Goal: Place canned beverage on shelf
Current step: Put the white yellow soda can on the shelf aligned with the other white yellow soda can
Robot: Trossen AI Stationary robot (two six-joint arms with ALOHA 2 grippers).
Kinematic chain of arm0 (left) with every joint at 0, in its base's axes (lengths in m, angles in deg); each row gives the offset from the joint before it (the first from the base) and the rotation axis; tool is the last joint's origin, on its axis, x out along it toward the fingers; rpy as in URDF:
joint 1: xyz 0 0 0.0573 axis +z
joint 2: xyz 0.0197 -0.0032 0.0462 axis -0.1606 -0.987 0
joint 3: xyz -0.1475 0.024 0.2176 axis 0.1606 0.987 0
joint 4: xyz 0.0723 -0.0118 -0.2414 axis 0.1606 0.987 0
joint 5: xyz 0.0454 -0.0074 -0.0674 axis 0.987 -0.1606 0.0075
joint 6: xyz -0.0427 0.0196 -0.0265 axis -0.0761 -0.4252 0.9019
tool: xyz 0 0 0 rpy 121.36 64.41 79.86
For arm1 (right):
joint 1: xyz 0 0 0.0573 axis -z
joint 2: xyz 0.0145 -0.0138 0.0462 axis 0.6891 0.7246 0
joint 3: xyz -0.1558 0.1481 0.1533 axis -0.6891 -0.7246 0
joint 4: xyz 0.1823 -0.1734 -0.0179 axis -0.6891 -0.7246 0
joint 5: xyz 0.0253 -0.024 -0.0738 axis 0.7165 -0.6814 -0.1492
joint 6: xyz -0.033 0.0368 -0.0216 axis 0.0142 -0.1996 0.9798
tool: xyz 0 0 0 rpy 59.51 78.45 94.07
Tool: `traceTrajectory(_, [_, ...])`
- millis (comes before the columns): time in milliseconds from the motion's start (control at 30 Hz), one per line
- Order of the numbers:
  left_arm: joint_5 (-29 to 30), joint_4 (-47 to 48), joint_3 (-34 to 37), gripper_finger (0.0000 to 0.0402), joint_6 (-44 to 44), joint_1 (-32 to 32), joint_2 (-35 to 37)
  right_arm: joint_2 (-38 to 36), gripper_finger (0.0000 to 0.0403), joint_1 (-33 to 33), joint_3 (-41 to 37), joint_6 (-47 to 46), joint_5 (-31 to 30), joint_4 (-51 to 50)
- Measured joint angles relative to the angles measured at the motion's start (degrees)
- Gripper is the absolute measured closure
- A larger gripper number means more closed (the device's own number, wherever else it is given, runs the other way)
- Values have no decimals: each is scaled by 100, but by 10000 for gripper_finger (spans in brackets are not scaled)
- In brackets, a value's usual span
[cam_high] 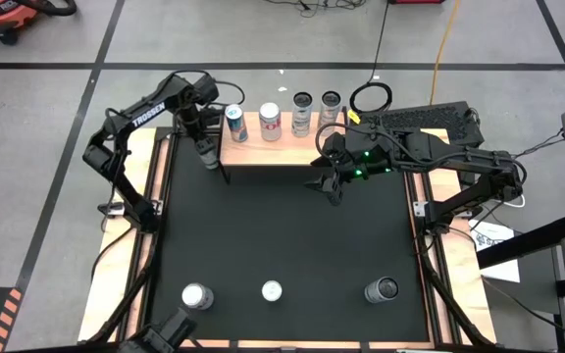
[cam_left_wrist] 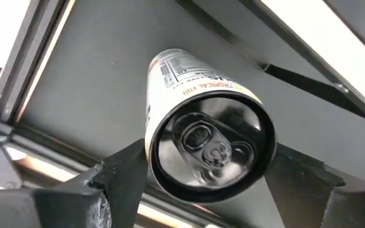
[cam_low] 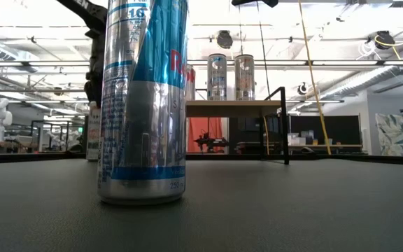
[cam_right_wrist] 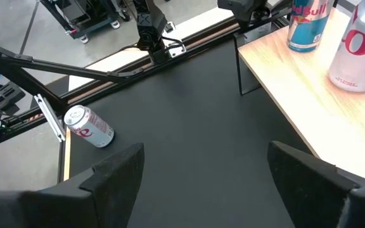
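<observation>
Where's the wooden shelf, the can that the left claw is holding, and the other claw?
Pale wood-topped shelf (cam_high: pixel 287 145), high view, bare front edge.
Silver can in the left gripper (cam_left_wrist: pixel 208 149), left wrist view, lid.
Right gripper (cam_right_wrist: pixel 204 164), right wrist view, gap between open fingers.

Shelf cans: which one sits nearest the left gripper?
The blue-and-silver Red Bull can at the shelf's left end. The left gripper, gripping a tropical can, hangs just beside it; the rest stand farther right.

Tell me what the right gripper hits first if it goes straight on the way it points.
Most likely the black mat: the right gripper, open and empty, tilts down at bare mat beside the shelf. Depth is unclear.
</observation>
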Motion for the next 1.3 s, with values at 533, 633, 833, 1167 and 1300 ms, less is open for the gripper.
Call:
traceTrajectory(533, [133, -321, 101, 117, -4, 4, -11, 0, 87, 0, 1, 0, 2, -13])
traceTrajectory(633, [136, -321, 101, 117, -7, 4, -11, 0, 87, 0, 0, 2, 2, -13])
traceTrajectory(833, [143, -321, 101, 117, -48, 4, -13, 0, 87, 0, 0, 8, 2, -16])
traceTrajectory(1167, [337, -317, 103, 117, -47, 5, -111, 0, 87, -4, 0, 4, 4, -16])
traceTrajectory(1300, [374, -344, 103, 117, -114, 9, -142, 0, 87, -4, 0, 2, 21, -27])
